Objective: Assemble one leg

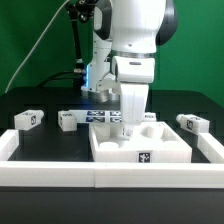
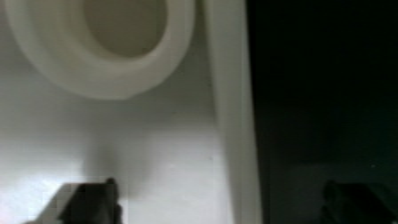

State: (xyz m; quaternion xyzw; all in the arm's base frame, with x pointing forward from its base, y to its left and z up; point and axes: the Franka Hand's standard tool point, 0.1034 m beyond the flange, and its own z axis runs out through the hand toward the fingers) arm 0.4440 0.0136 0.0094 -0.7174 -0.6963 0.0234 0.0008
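The large white square tabletop (image 1: pixel 165 150) lies in the middle of the black table, with a tag on its near rim. My gripper (image 1: pixel 130 124) hangs low over its far edge. In the wrist view my gripper (image 2: pixel 217 202) is open: two dark fingertips (image 2: pixel 82 202) stand wide apart with the tabletop's edge between them. Under them lie the tabletop's flat white face (image 2: pixel 143 140) and a round corner recess (image 2: pixel 111 40). Two legs (image 1: pixel 28 119) (image 1: pixel 67 121) lie at the exterior view's left. Another leg (image 1: pixel 192 123) lies at the right.
The marker board (image 1: pixel 99 117) lies flat behind the tabletop. A low white wall (image 1: pixel 60 172) borders the work area at the front and both sides. The arm's base stands at the back.
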